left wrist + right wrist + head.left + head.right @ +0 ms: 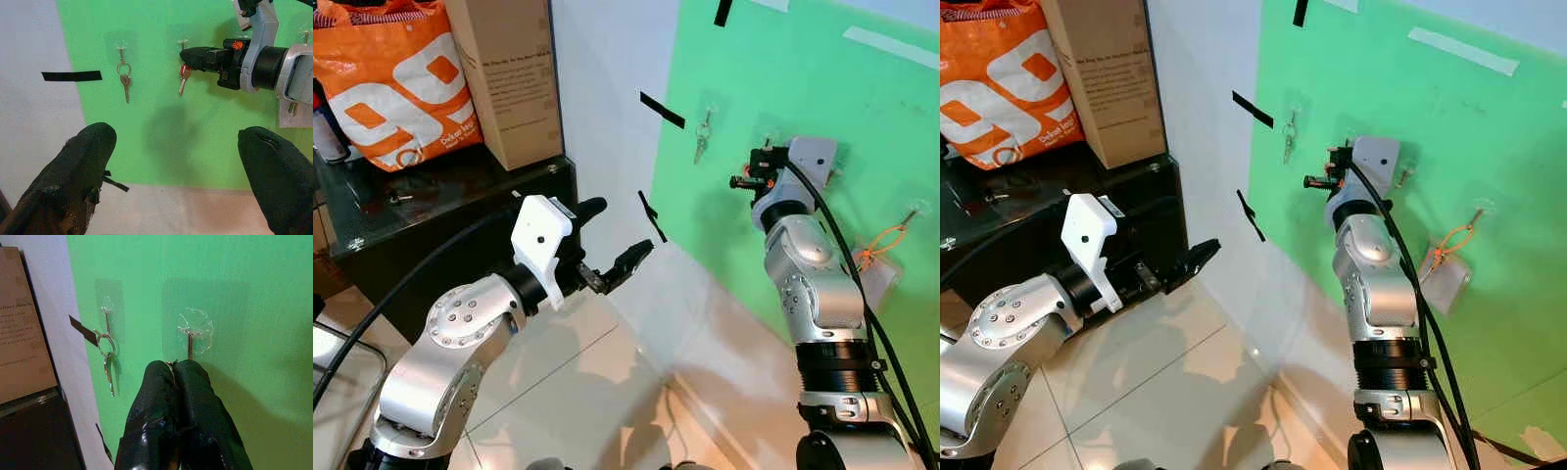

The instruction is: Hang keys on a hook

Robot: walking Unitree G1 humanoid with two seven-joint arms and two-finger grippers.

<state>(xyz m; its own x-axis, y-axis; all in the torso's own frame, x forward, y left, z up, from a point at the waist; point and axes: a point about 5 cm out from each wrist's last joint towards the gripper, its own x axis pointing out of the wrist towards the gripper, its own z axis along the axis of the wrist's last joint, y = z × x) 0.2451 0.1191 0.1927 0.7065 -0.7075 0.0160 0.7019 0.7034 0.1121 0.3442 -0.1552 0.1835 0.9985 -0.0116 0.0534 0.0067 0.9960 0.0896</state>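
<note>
Fingers of your right gripper (177,369) pinch together on the red-headed key (184,78), held at the clear hook (190,335) on the green board (783,88). Left gripper (181,161) hovers, fingers spread apart.

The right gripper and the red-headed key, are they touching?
Touching. In the right wrist view the right gripper is shut on the key ring; the left wrist view shows the red-headed key hanging from it.

A red-headed key (184,78) hangs straight down just below a clear stick-on hook (191,335) on the green wall, its ring pinched in the closed black fingers of the right hand (174,366).
</note>
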